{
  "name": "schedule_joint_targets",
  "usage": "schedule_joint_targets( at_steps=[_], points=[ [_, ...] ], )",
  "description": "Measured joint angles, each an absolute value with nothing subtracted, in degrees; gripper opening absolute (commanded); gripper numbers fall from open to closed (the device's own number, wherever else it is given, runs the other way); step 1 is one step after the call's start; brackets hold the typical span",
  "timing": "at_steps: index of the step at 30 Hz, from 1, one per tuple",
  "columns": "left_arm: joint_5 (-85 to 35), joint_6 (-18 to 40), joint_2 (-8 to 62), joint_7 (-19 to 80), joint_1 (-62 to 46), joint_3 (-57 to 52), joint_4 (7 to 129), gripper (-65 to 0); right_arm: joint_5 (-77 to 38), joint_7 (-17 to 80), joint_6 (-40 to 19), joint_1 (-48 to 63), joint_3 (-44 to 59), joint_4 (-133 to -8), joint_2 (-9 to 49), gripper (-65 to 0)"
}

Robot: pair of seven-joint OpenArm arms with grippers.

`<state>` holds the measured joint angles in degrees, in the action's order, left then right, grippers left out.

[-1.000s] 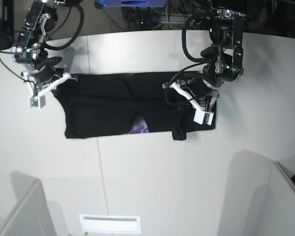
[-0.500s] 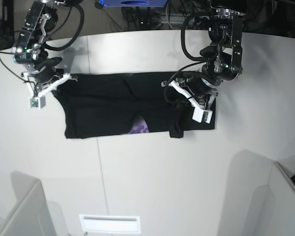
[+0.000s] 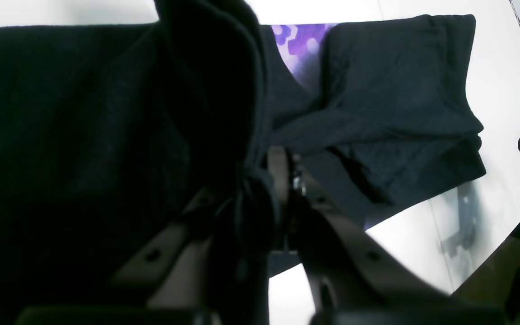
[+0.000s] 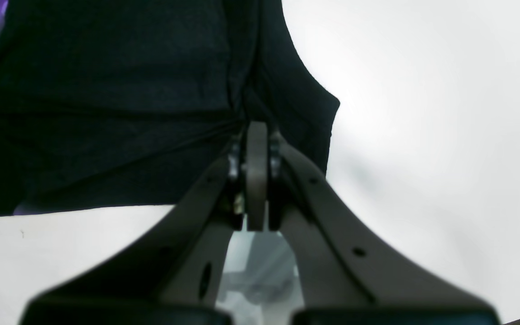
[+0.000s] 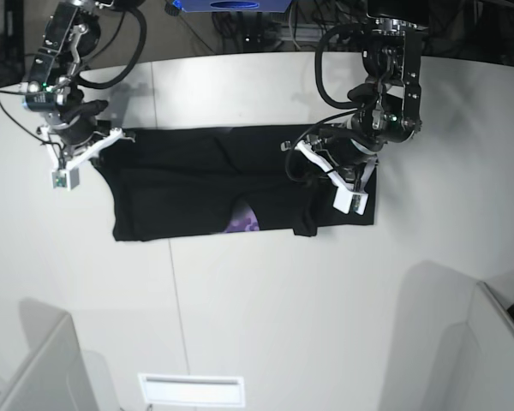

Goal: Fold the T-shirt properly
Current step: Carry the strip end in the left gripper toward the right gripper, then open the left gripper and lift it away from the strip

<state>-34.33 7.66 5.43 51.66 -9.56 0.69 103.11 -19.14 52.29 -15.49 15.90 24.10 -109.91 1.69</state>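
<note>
Large black cloth T-shirt (image 5: 206, 184) lengthwise-folded band on white tabletop (image 5: 265, 308), purple print peeking. Left gripper (image 3: 260, 180) jaws pinching lifted end; right gripper (image 4: 256, 135) jaws clamped on edge. Crosswise folds left.

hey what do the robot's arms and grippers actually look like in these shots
Both arms are black metal with looping black cables. The left gripper and right gripper have dark grey, tapering fingers with small holes, seen in the wrist views. A small white camera block hangs off each wrist, and a green light shows on each arm.
</note>
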Motion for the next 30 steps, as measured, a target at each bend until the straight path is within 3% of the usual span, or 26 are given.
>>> schedule_joint_targets(
  at_steps=[6, 12, 15, 17, 21, 26, 27, 29, 30],
  points=[
    [-34.33, 7.66, 5.43, 51.66, -9.56, 0.69, 103.11, -65.0, -19.14, 52.29, -15.49, 15.90, 24.10, -109.91, 1.69, -65.0],
    [-34.63, 7.66, 5.02, 51.92, -8.14, 0.67, 101.58, -33.1, -19.16, 52.27, -15.49, 15.90, 24.10, -109.91, 1.69, -65.0],
    [-34.61, 7.49, 2.52, 51.62, -5.89, 0.54, 98.80, -23.2, -19.14, 52.31, -15.49, 15.92, 24.10, -109.91, 1.69, -65.0],
    [-34.33, 7.42, 0.84, 51.46, -5.04, 1.96, 97.01, -20.9, -19.11, 52.23, -15.49, 15.88, 24.10, -109.91, 1.72, -65.0],
    [-34.79, 7.68, 0.14, 51.86, -4.29, 7.77, 97.21, -20.7, -19.16, 52.27, -15.49, 15.90, 24.10, -109.91, 1.69, -65.0],
    [-35.11, 7.73, 1.02, 51.66, -5.98, 6.00, 104.62, -21.4, -19.16, 52.49, -15.49, 14.74, 24.27, -109.91, 1.85, -65.0],
    [-35.62, 8.14, 1.78, 51.24, -7.79, 3.42, 106.65, -23.4, -19.38, 52.82, -15.46, 14.06, 24.27, -109.91, 1.80, -65.0],
    [-35.53, 8.08, 3.79, 51.51, -11.60, -3.14, 108.95, -34.4, -19.16, 55.72, -15.49, 12.40, 24.27, -109.91, 1.91, -62.1],
    [-34.15, 7.51, 4.54, 51.92, -13.02, -6.44, 108.88, -42.8, -19.14, 57.23, -15.49, 11.75, 24.27, -109.91, 1.96, -53.6]
  ],
)
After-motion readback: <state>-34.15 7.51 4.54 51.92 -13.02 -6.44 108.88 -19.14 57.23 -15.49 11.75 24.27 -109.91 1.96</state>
